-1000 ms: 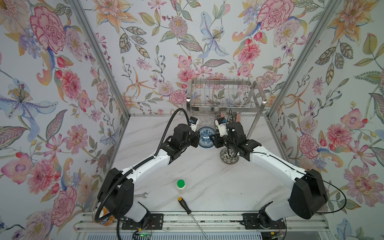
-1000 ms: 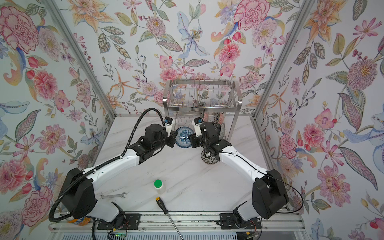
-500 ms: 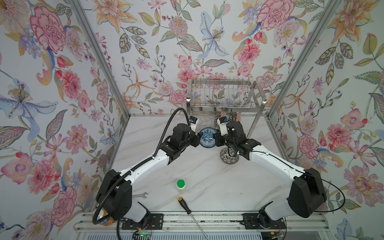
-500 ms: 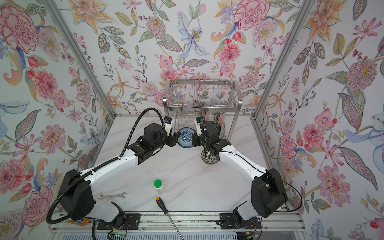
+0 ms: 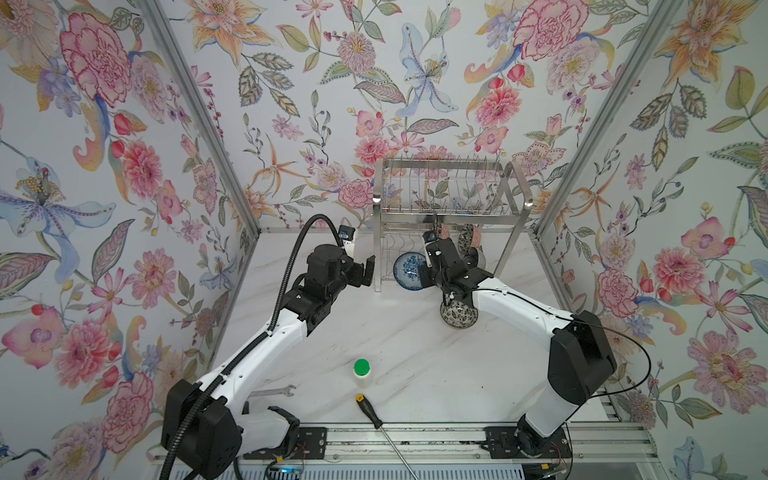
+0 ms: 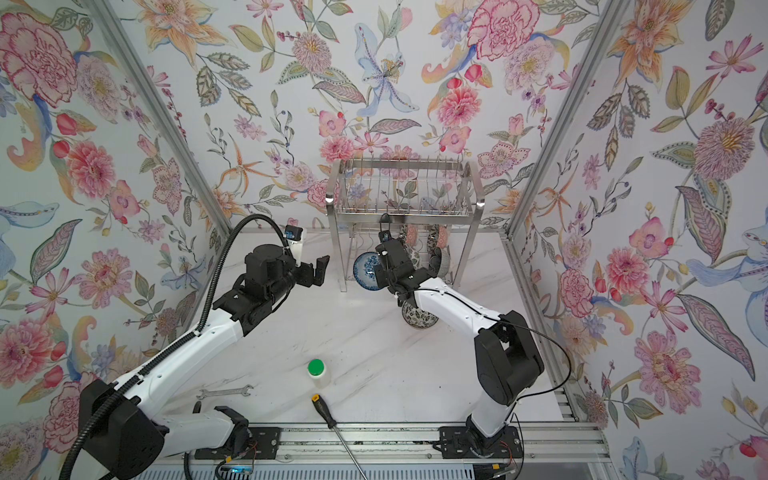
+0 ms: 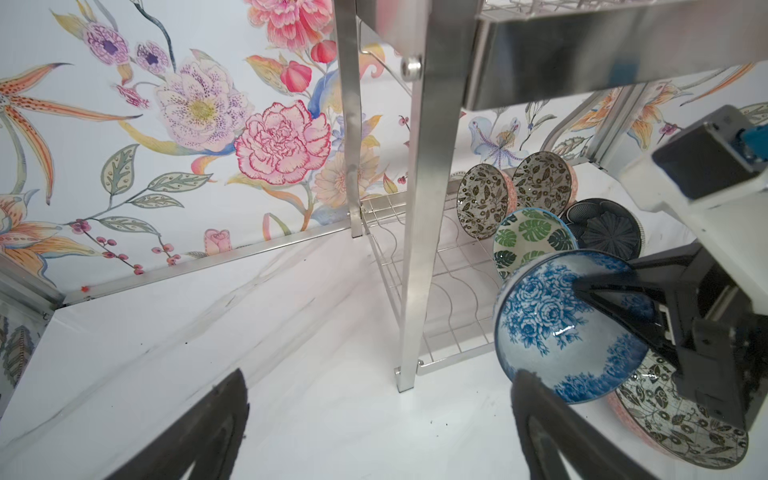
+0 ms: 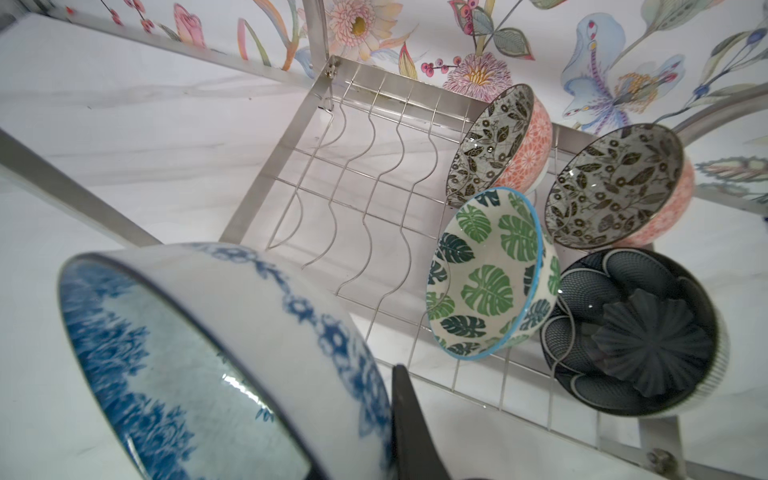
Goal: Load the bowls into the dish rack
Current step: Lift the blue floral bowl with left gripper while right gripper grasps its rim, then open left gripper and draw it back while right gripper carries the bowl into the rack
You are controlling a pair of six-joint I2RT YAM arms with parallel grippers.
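Note:
My right gripper (image 5: 427, 269) (image 8: 386, 399) is shut on the rim of the blue floral bowl (image 5: 408, 268) (image 6: 367, 270) (image 7: 548, 324) (image 8: 199, 353), holding it tilted at the front left of the dish rack (image 5: 444, 216) (image 7: 415, 208). My left gripper (image 5: 362, 272) (image 7: 380, 415) stands open and empty to the left of that bowl, apart from it. The rack's lower wavy shelf (image 8: 365, 174) holds a green leaf bowl (image 8: 490, 270), a dark navy bowl (image 8: 636, 332) and two black-and-white floral bowls (image 8: 494, 141) (image 8: 615, 183). Another black-and-white bowl (image 5: 457, 316) sits on the table under the right arm.
The rack's front left leg (image 5: 377, 266) stands between my left gripper and the held bowl. Near the front of the table are a green-capped bottle (image 5: 361, 372), a screwdriver (image 5: 370, 411) and a wrench (image 5: 274, 390).
The left gripper let go of the blue floral bowl, opened wide and drew back to the left. The right gripper closed on the bowl's rim and now holds it alone.

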